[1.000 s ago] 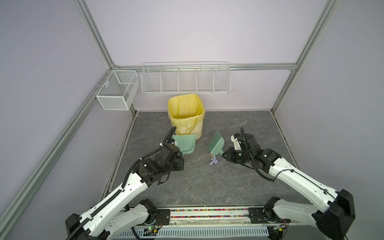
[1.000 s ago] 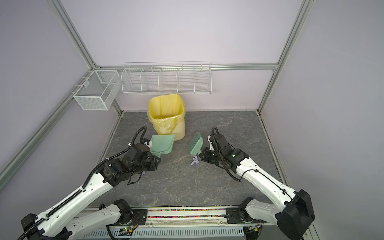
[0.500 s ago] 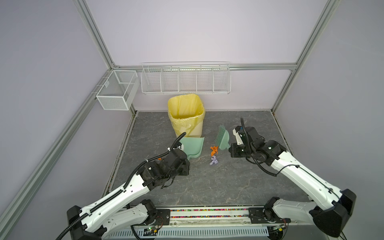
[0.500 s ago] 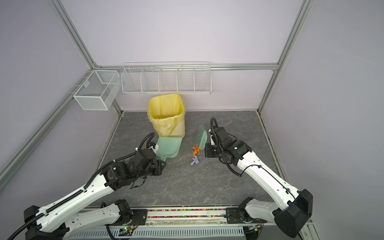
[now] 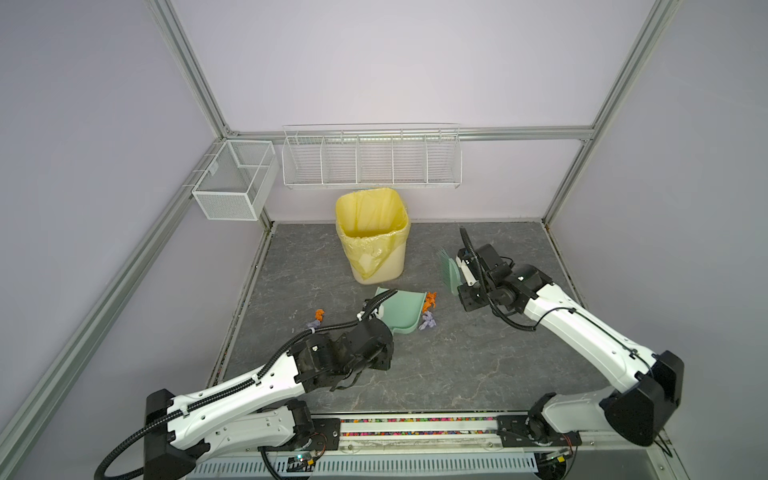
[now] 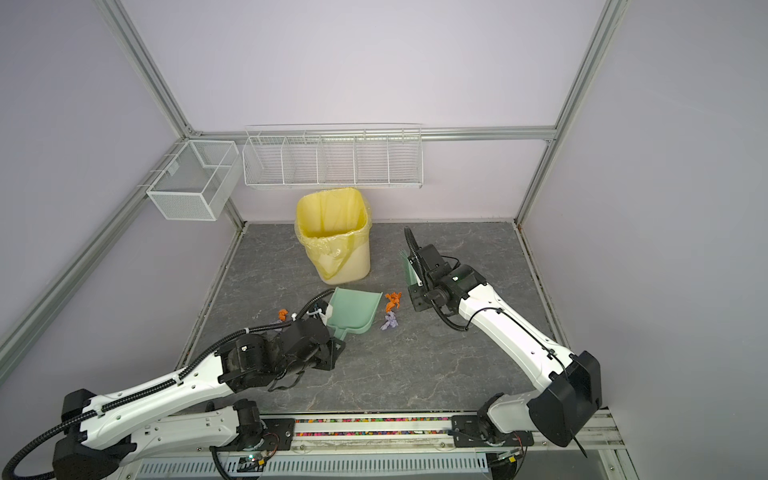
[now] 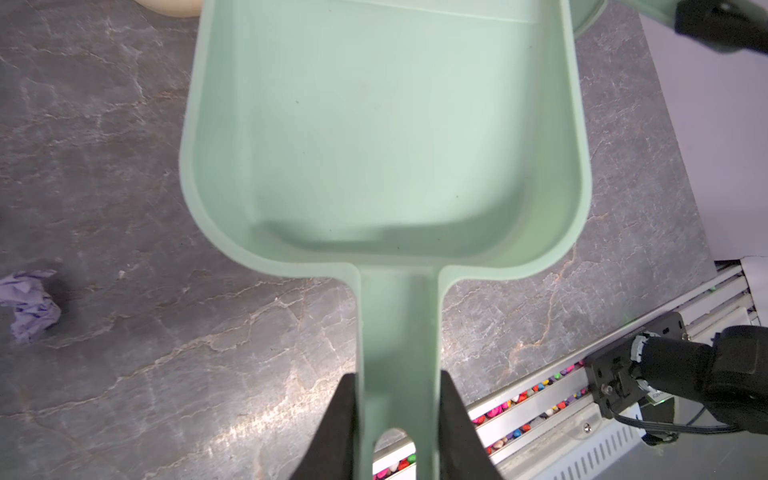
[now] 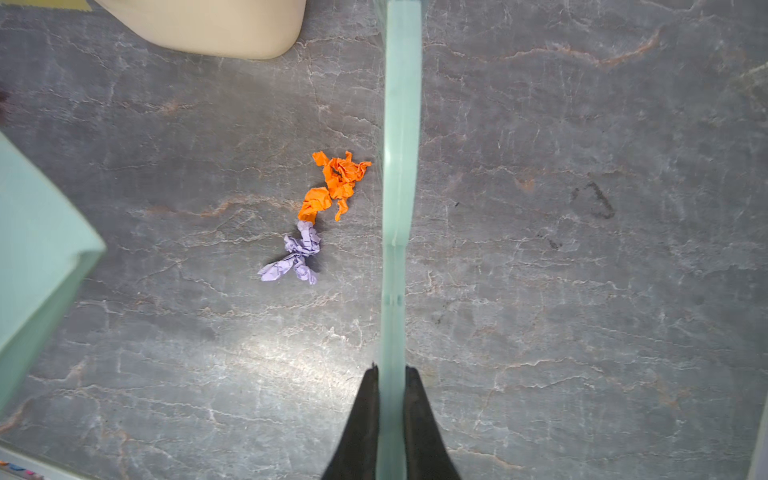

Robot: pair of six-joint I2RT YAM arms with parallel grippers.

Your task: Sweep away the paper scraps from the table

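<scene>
My left gripper [image 7: 398,378] is clamped on the dustpan [image 5: 401,309] handle, with the pan near the bin [image 5: 374,237]. My right gripper [image 8: 391,370] is clenched on the brush [image 5: 449,272]. Paper scraps [image 8: 328,199] on the table [image 5: 457,365]: orange/lilac clump between pan and brush, two more left of the pan.

In both top views we looked down on the table [image 5: 457,365] from high; both wrist cameras sat close, sharing the dustpan [image 7: 386,124].
</scene>
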